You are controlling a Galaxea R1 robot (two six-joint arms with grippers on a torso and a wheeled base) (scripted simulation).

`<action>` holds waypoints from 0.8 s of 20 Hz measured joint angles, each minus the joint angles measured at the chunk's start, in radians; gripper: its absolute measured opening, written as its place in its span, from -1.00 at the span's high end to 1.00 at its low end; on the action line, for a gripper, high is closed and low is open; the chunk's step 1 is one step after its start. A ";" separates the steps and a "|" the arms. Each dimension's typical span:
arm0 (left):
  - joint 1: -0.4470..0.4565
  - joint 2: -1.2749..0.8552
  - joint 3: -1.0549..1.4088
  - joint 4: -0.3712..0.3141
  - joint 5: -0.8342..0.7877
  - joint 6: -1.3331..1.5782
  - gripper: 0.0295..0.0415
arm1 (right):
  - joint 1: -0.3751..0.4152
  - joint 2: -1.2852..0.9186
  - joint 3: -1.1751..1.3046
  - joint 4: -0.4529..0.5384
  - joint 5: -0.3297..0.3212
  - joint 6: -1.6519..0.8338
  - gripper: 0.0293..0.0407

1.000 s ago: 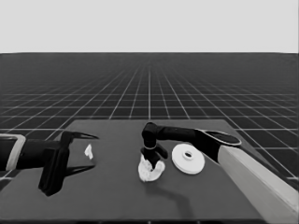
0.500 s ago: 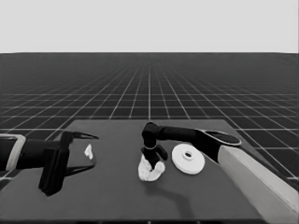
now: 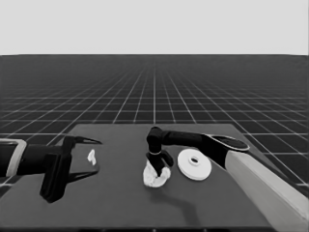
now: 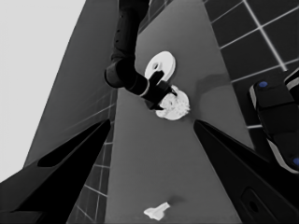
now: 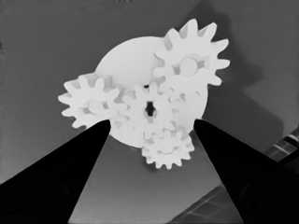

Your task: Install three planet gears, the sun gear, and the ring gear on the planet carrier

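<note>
On the dark table (image 3: 120,203) we saw the smaller round part (image 3: 155,178) bearing gears, the larger round part (image 3: 193,165) beside it, and a thin white piece (image 3: 91,156) well apart.

1. A simulated workspace, not a real room: a dark table (image 3: 120,203) stands alone on a floor grid (image 3: 154,96) of pale lines running to a flat horizon.
2. Above that horizon lies only a pale blank band (image 3: 154,26).
3. Past the table's edge sits dark machinery (image 4: 275,116) with small blue lights.
</note>
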 joint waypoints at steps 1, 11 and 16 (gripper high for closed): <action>0.000 0.000 0.000 0.000 0.000 0.000 -0.49 | 0.000 0.000 0.000 0.000 0.000 0.000 -0.61; 0.000 0.000 0.000 0.000 0.000 0.000 -0.49 | 0.135 -0.017 0.073 0.114 -0.039 -0.994 -0.61; 0.000 0.000 0.000 0.000 0.000 0.000 -0.49 | -0.206 -1.129 1.222 -0.359 0.275 -1.916 -0.64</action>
